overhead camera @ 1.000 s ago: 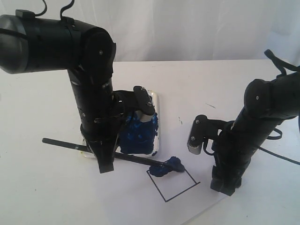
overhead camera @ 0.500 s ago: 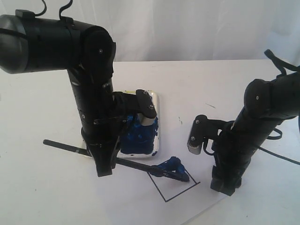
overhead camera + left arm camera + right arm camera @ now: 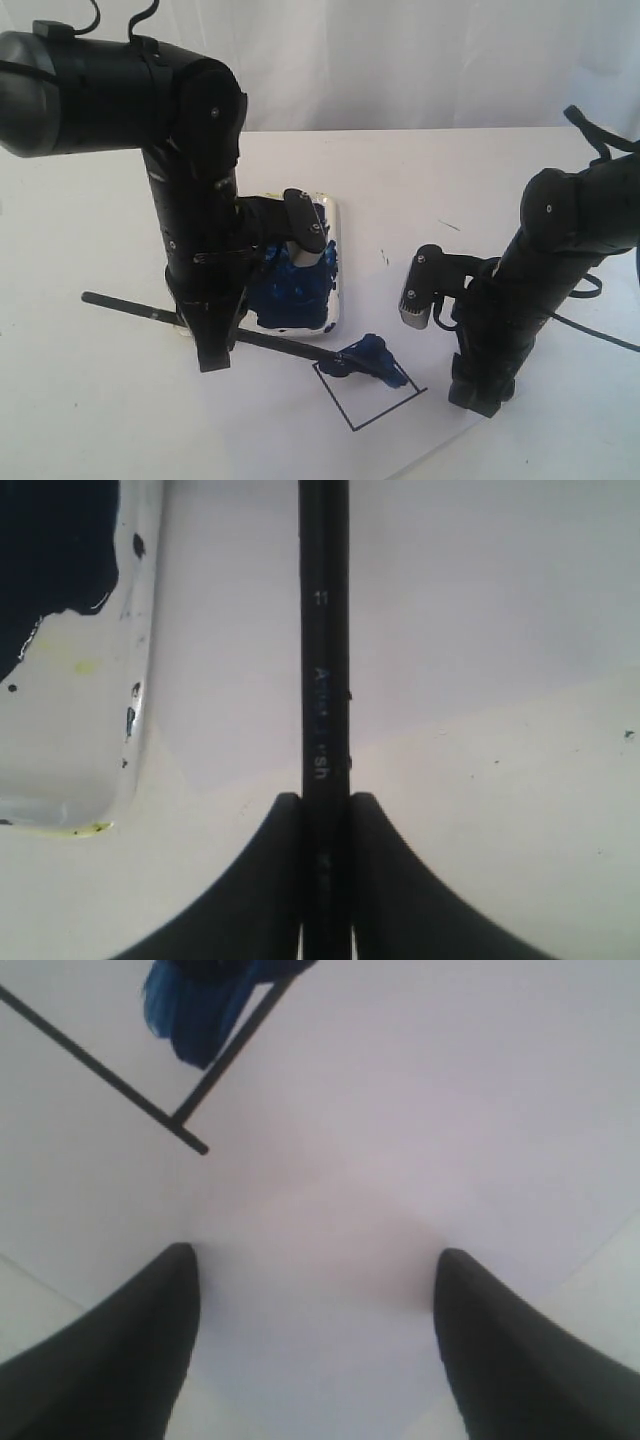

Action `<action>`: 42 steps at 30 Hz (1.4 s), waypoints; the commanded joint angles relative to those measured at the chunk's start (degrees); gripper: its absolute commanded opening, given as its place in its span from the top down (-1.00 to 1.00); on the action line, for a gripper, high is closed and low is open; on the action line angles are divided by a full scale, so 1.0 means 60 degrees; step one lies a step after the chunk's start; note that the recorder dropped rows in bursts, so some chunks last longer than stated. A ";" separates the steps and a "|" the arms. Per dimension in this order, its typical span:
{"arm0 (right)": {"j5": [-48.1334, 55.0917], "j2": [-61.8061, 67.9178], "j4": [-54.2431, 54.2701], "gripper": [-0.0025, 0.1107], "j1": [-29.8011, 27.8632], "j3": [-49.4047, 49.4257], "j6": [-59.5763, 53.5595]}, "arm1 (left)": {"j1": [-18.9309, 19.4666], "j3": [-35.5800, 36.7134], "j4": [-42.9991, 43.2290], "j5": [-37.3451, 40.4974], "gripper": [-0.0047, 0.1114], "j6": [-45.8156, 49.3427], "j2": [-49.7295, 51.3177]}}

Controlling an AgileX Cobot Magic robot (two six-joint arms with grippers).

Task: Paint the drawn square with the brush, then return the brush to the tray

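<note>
Toward the counter's [image 3: 90,420] camera-side edge in the exterior view, the drawn square [image 3: 368,398] lies on white paper, mostly unpainted. Blue paint runs along the edge that faces the tray [image 3: 338,262] and starts down the right-hand edge, and some of it looks to fall outside the outline. The left gripper [image 3: 214,352] is clamped on the brush [image 3: 280,345] well back along the handle, with the bristles on that painted part. The handle's tail points toward the counter's left edge, over bare surface. The right gripper [image 3: 478,395] stands just beside the square's right-hand corner, so a long stroke could run the tip into it or carry paint over the line.

The left wrist view shows the left gripper [image 3: 325,802] closed tight on the brush [image 3: 324,630], with the tray [image 3: 70,740] close alongside. A sideways sweep could knock the handle against its rim.

From the right wrist view, the right gripper [image 3: 315,1260] has its jaws spread wide and holds nothing. One corner of the drawn square [image 3: 120,1030] lies ahead of it, with blue paint just beyond it. I cannot tell whether it pins the sheet; if it does not, brush drag could shift the paper.
</note>
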 commanded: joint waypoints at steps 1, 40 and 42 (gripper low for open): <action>0.0047 0.0228 0.0075 -0.16 0.0007 0.0074 0.0060 | -0.0014 0.0061 -0.0175 -0.0056 0.92 -0.0191 -0.0028; 0.0047 0.0228 0.0075 -0.16 0.0007 0.0074 0.0084 | -0.0014 0.0061 -0.0715 0.0782 0.92 0.0816 0.0231; 0.0047 0.0228 0.0075 -0.16 0.0007 0.0074 0.0105 | -0.0014 0.0061 -0.0591 0.0954 0.92 0.0816 0.0231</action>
